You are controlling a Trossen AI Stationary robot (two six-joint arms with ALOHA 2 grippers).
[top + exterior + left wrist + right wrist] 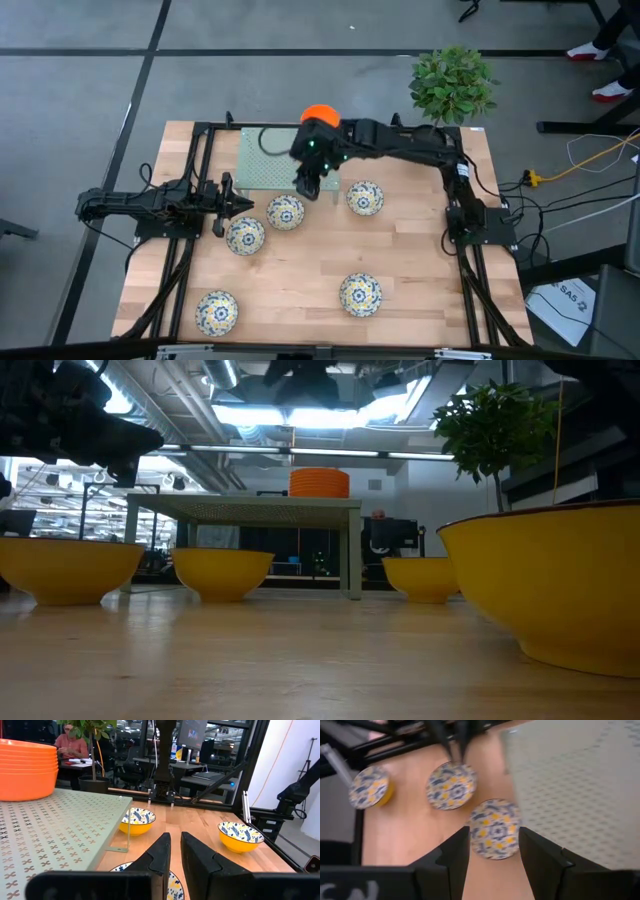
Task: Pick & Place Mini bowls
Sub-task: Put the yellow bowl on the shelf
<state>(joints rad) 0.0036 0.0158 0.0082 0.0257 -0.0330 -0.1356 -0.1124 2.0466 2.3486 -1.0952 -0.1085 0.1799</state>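
I'm moving the right claw, part open and empty, over the green shelf's front edge; next I'm heading toward the front-right floral bowl.

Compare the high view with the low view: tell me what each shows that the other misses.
Only the high view shows both grippers: the left gripper at the table's left side and the right gripper part open above the shelf's front edge, plus the bowls' flowered insides. Only the low view shows the bowls' yellow outsides and the room's ceiling lights. Both show the orange bowl stack on the green shelf and the plant.
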